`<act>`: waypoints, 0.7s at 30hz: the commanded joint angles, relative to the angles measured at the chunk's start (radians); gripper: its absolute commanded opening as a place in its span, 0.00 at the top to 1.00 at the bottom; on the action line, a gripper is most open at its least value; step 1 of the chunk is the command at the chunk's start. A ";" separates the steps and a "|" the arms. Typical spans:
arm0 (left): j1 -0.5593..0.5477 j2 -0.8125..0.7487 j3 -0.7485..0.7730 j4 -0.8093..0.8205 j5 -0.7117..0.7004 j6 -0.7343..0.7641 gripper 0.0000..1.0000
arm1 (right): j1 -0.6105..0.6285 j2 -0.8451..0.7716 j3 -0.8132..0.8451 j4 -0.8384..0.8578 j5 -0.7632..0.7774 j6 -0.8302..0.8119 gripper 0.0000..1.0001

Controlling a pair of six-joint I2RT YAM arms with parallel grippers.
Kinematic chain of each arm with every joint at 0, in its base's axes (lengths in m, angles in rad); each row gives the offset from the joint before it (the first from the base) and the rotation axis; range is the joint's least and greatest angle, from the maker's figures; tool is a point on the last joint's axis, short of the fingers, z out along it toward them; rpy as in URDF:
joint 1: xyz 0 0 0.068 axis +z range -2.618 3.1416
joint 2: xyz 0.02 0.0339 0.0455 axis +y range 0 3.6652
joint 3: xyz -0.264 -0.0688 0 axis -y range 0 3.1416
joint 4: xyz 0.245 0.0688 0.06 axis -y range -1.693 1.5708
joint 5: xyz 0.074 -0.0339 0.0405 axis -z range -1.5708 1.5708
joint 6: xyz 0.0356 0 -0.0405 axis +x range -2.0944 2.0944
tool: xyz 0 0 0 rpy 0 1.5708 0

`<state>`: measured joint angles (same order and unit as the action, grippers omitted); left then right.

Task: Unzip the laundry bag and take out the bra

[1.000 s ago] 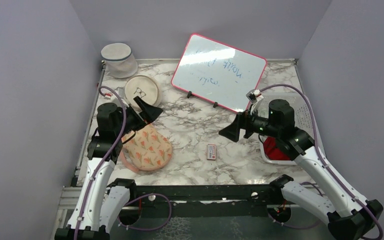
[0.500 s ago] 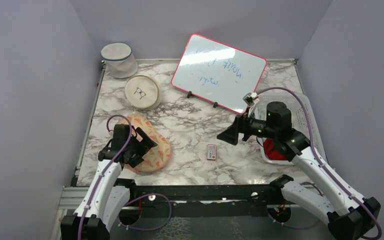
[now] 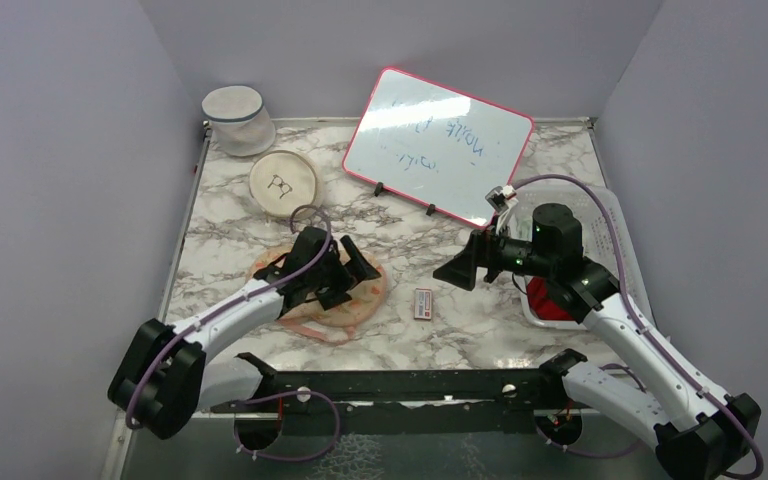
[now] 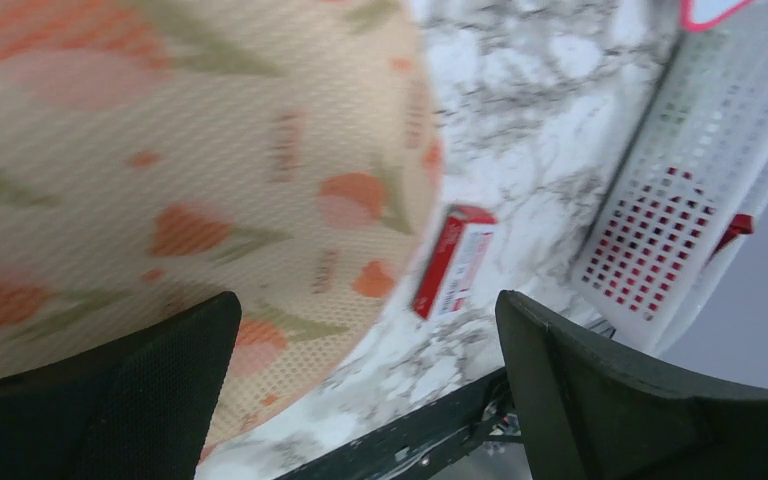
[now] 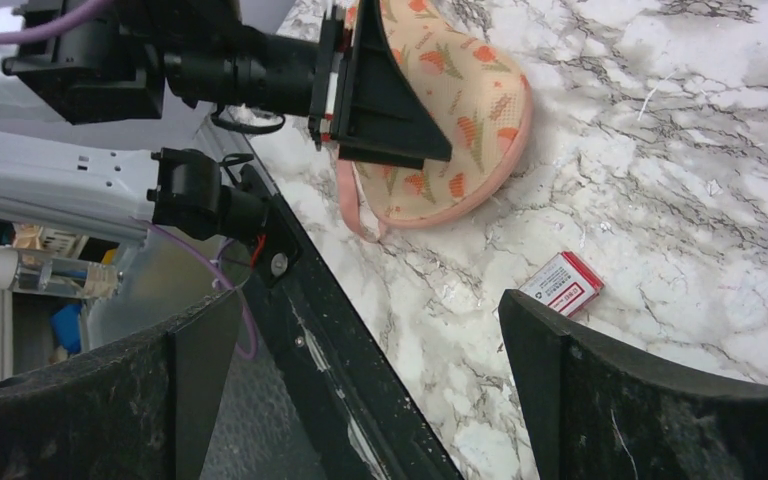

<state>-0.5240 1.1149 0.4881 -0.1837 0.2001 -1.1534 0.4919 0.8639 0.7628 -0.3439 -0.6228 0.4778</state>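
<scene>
The laundry bag (image 3: 368,300) lies flat on the marble table at front left, cream mesh with pink edging. The peach print is on the mesh itself; no bra shows. My left gripper (image 3: 348,274) is open, low over the bag's right part, with both fingers over the mesh. In the right wrist view the bag (image 5: 460,110) lies under the left fingers (image 5: 385,100). My right gripper (image 3: 457,268) is open and empty, held above the table right of the bag.
A small red-and-white box (image 3: 422,303) lies just right of the bag. A white basket (image 3: 610,215) with a red cloth (image 3: 550,298) stands at right. A whiteboard (image 3: 438,145), a round cream disc (image 3: 282,184) and a mesh cylinder (image 3: 235,118) stand at the back.
My left arm has dropped from the left edge and reached right across the bag. The bag now lies farther right. The right arm has barely moved.
</scene>
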 commanded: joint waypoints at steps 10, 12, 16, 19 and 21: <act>-0.045 -0.058 0.244 -0.080 -0.117 0.394 0.01 | 0.009 0.051 -0.011 0.045 -0.035 0.009 0.00; -0.046 -0.034 0.276 -0.143 -0.147 0.473 0.01 | 0.010 0.068 -0.011 0.060 -0.041 0.013 0.00; -0.078 0.108 0.399 -0.292 -0.286 0.548 0.01 | 0.013 0.087 0.001 0.071 -0.034 0.012 0.00; -0.131 0.254 0.523 -0.422 -0.474 0.503 0.01 | 0.013 0.092 0.031 0.029 -0.005 -0.013 0.00; -0.154 0.346 0.597 -0.515 -0.581 0.437 0.01 | 0.013 0.090 0.050 -0.001 0.017 -0.035 0.00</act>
<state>-0.6292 1.3178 0.9581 -0.4625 -0.1020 -0.6849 0.4976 0.9558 0.7628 -0.3222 -0.6327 0.4812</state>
